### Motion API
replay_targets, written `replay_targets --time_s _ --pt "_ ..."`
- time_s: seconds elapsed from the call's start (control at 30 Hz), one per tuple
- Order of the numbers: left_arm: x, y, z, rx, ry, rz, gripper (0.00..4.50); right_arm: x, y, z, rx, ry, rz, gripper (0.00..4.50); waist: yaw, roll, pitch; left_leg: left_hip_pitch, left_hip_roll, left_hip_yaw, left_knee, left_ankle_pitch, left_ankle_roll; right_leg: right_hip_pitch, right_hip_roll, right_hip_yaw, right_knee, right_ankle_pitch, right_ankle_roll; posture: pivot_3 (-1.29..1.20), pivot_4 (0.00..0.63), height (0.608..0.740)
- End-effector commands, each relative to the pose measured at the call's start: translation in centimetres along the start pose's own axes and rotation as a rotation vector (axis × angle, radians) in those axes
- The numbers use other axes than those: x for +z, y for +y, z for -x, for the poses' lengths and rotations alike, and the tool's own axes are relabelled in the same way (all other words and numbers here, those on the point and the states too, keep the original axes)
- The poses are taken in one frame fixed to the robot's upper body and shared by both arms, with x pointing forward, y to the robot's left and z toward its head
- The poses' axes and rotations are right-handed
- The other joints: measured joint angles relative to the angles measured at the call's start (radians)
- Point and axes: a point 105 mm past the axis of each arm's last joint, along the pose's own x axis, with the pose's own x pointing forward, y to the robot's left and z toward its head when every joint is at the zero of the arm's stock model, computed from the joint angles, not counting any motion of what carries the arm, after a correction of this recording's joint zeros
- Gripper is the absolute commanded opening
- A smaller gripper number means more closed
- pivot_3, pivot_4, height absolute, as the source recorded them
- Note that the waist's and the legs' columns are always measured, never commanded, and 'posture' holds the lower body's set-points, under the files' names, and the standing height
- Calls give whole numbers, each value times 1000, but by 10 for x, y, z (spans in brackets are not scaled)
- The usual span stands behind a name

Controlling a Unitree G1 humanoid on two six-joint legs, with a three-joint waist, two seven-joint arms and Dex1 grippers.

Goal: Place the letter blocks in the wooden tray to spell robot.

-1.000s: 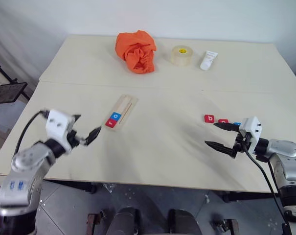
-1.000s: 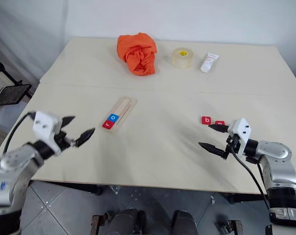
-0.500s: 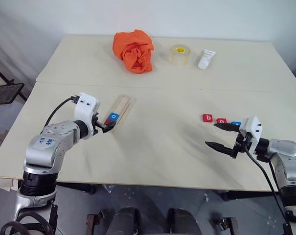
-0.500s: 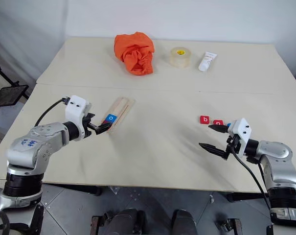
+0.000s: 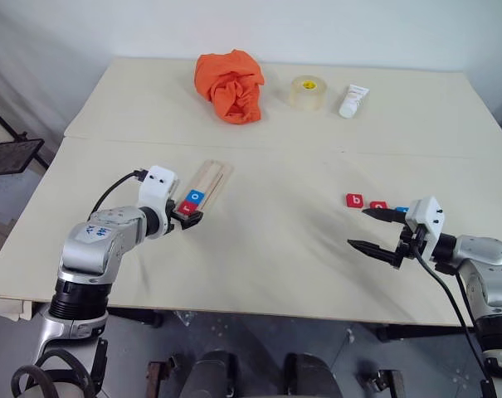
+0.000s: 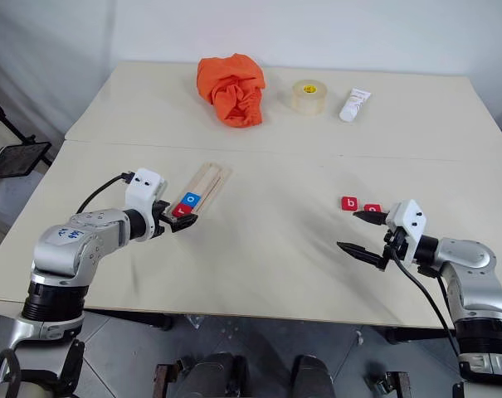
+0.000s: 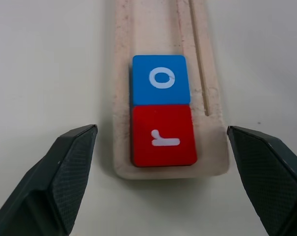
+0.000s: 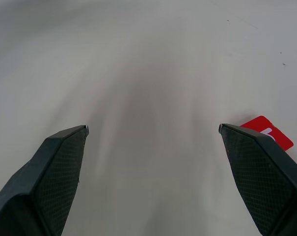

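Fingers on both arms stand wide apart and grip nothing. Those of the left gripper straddle the near end of the long pale-wood tray, one black finger on each side of it and neither touching the wood as far as I can see. Those of the right gripper hang spread well above the bare cream desk, a little short of the loose tiles and not in contact with any of them.

As for progress, two of the five letters look settled. A red square tile with a white r sits at the very end of the tray's groove, and a blue square tile with a white o lies flush against it, edges touching. The rest of the groove is bare wood.

Three tiles remain out on the desk on the robot's right, well apart from the tray: a red tile marked b, another red tile just beside it whose letter I cannot read, and a blue tile partly hidden behind the right arm. By my reckoning those still need carrying across in order, b next.

An orange cloth, a tape roll and a white tube lie at the far side, uninvolved.
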Motion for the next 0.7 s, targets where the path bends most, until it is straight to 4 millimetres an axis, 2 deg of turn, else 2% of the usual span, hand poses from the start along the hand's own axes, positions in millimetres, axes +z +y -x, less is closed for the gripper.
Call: replay_targets --time_s 0.03,0.33,0.5,0.7 --pt "9 -2 -2 -3 -24 -10 4500 14 -5 5 -13 -16 54 4464 0 0 0 0 0 0 0 0 0 0 0 0 0 0 0 0 150 740" --pt "-2 -5 -12 -11 29 9 4500 15 -5 4 -10 -17 58 4464 1 0 0 0 0 0 1 0 0 0 0 0 0 0 0 0 150 740" --pt "-11 2 -15 43 77 17 3385 16 -5 4 -14 -16 61 4500 1 0 0 0 0 0 2 0 0 1 0 0 1 0 0 0 150 740" --pt "-2 1 -13 23 -24 -49 3386 18 -7 6 -20 -13 66 4500 1 0 0 1 0 0 3 0 0 1 0 1 2 0 0 0 150 740"
